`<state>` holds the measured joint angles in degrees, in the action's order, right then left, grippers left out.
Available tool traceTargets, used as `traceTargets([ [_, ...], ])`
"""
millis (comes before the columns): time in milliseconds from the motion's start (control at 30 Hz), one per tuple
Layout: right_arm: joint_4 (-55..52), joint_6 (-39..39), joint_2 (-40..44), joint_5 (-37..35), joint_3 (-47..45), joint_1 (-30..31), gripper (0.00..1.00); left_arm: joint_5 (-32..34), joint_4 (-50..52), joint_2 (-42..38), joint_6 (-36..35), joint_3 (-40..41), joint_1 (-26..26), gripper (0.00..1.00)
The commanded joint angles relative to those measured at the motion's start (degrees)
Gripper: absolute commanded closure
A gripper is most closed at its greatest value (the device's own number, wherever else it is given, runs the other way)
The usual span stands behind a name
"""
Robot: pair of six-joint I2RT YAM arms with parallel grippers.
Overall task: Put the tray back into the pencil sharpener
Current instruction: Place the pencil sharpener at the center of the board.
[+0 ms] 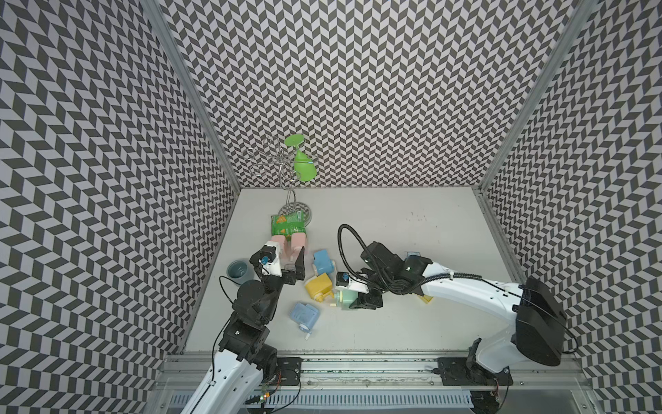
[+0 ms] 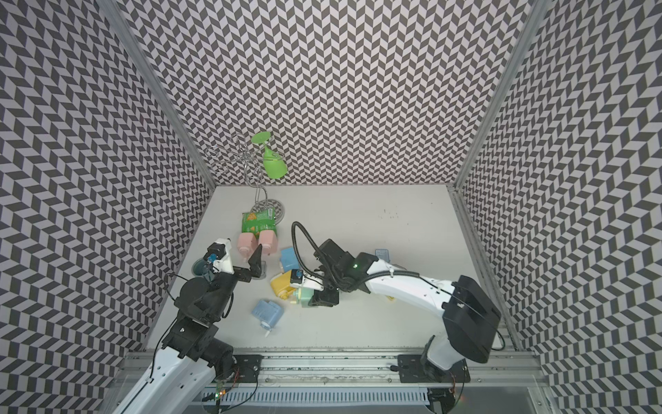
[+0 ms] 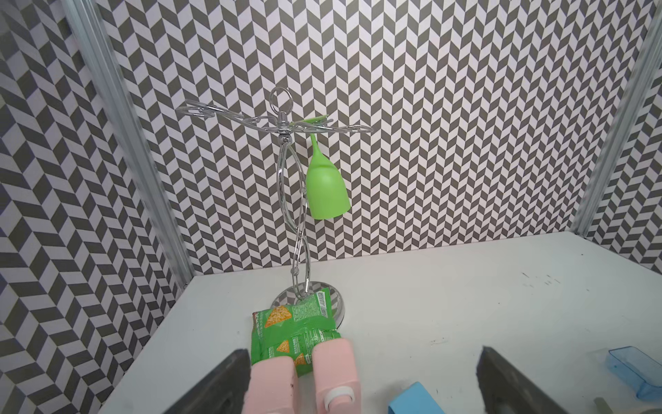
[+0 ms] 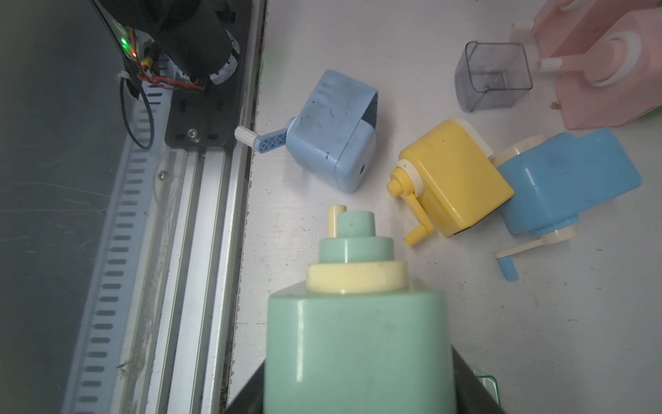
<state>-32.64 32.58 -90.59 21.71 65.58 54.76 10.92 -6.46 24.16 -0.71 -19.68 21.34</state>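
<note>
Sharpener [image 4: 354, 322], mint-green, clamped in right gripper [image 4: 358, 390]; left gripper [image 1: 296, 268] spread wide.

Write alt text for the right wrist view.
The right end effector grips a green pencil sharpener. Past it lie a pale blue sharpener, a yellow sharpener, a bright blue sharpener, a smoky tray and two pink sharpeners.

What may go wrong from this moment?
The right gripper holds the mint sharpener close to the yellow sharpener; turning it may knock that one. The open left gripper hangs beside the grey tray and the pink sharpeners; closing in may push the tray away.
</note>
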Motion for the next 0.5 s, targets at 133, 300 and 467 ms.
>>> traceTargets([
  [133,-1.1,2.8,-5.5,-3.3,4.9,1.1,0.86,0.2,-2.9,-1.4,1.6,0.8,-0.5,0.00],
  [300,3.2,5.3,-6.6,-2.8,2.2,1.0,0.83,0.0,-3.0,-1.4,1.3,0.9,-0.6,0.00],
  [467,4.2,6.2,-8.0,-2.0,1.2,1.0,0.80,-0.4,-3.4,-1.0,0.8,1.1,-0.7,0.00],
])
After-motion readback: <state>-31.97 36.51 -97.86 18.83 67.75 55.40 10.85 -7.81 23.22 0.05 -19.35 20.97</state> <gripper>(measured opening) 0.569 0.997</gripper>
